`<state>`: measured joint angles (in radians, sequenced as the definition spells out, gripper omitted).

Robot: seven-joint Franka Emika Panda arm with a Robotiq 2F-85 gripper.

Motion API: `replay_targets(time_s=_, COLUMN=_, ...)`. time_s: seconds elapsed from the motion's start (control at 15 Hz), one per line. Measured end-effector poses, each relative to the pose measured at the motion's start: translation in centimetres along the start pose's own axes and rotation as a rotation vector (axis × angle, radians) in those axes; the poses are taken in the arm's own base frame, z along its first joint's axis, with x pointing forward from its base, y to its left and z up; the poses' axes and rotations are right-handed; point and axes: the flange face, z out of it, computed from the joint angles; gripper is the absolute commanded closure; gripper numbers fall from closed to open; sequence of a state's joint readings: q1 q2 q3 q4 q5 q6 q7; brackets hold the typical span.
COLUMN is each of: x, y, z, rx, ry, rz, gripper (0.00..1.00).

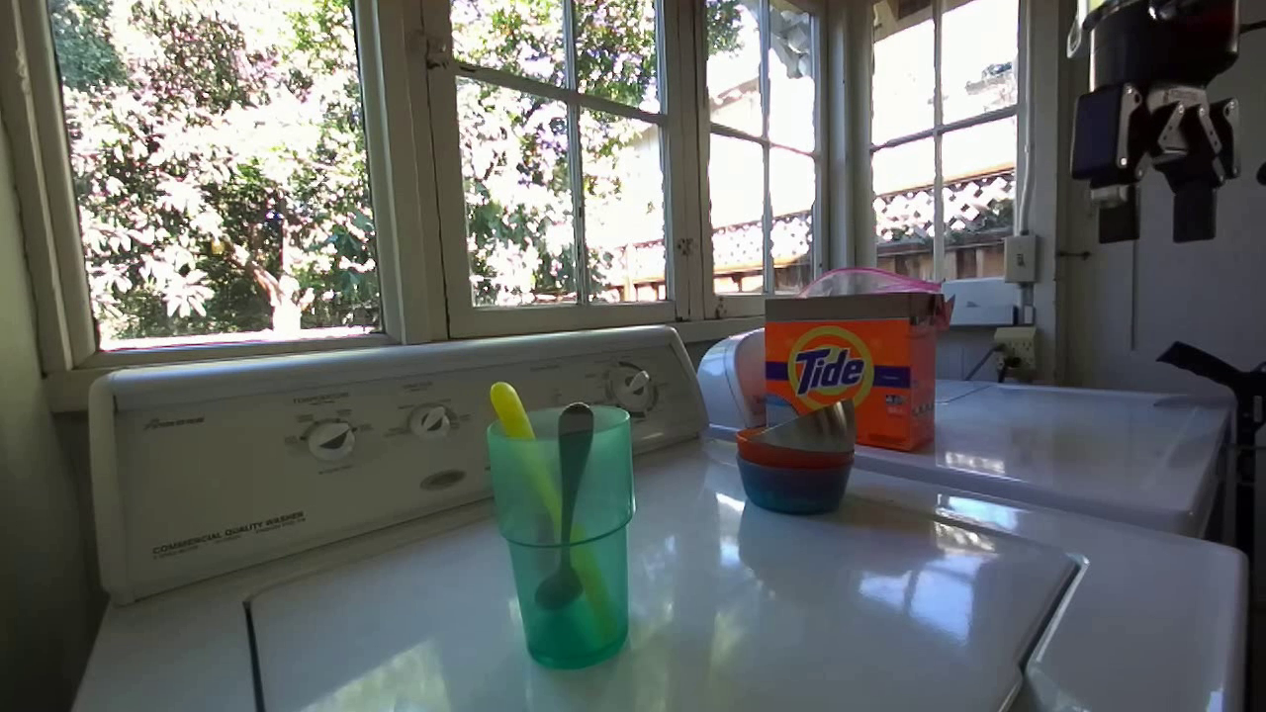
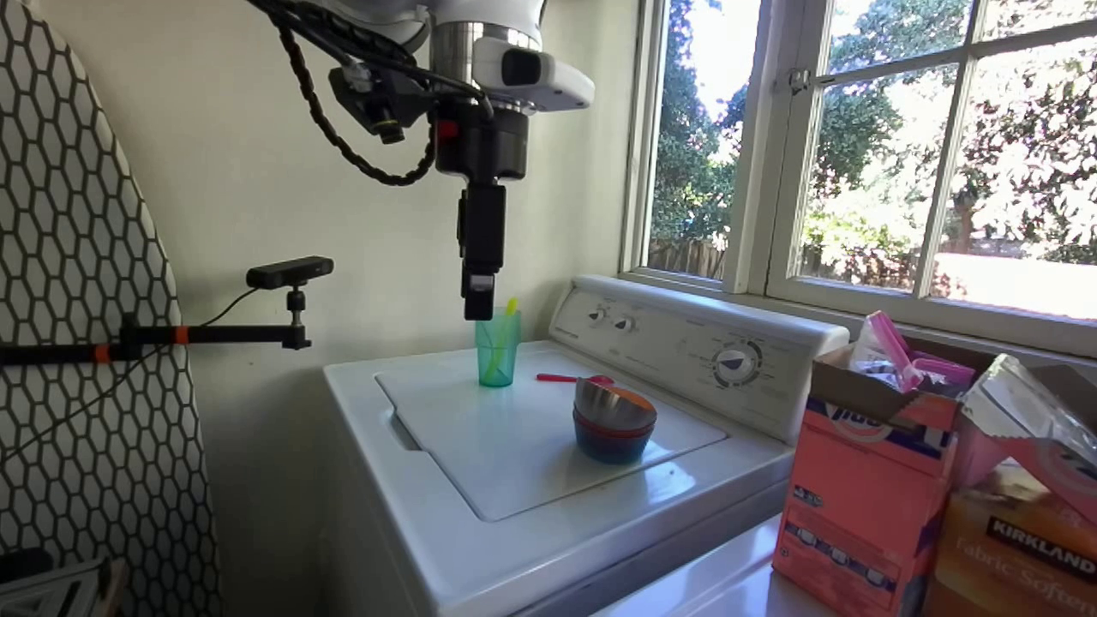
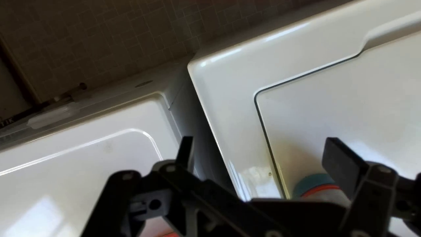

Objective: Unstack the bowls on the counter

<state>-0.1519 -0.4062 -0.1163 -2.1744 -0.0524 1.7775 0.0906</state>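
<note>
Aloft, the tool (image 1: 1156,225) gapes, well apart from the bowls (image 2: 614,428) stacked on the counter (image 2: 506,446).

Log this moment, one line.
tool open, empty, aloft | round grey metal bowl tilted inside orange one, inside blue one | unstacking pending

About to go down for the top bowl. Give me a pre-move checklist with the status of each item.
1. Is the gripper open? Ok: jaws wide apart, nothing held.
2. Is it lined up with the stack? Not ok: in the wrist view, the stack lies off to one side, partly hidden by the gripper.
3. Is the stack order known? Ok: grey bowl on top, orange bowl under it, blue bowl at the bottom.
4. Is the grey bowl level? Not ok: it sits tilted.
5. Is the red spoon clear of the stack? Cannot tell: they overlap in an exterior view.
6. Is the cup clear of the stack? Ok: it stands apart in both exterior views.
</note>
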Motion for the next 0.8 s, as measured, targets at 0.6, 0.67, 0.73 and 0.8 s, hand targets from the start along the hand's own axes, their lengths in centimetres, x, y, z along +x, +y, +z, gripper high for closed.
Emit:
replay_targets(time_s=0.6, x=4.5, y=-4.4, z=0.4, rx=0.084, ry=0.024, rz=0.432, gripper=0.00)
replay_targets(time_s=0.67, x=5.3, y=-5.0, z=0.9, rx=0.081, ry=0.026, rz=0.473, gripper=0.00)
replay_targets(time_s=0.73, x=6.0, y=-5.4, z=1.5, rx=0.078, ry=0.027, rz=0.504, gripper=0.00)
replay_targets(time_s=0.8, x=6.8, y=-5.9, z=2.1, rx=0.074, ry=0.031, rz=0.527, gripper=0.00)
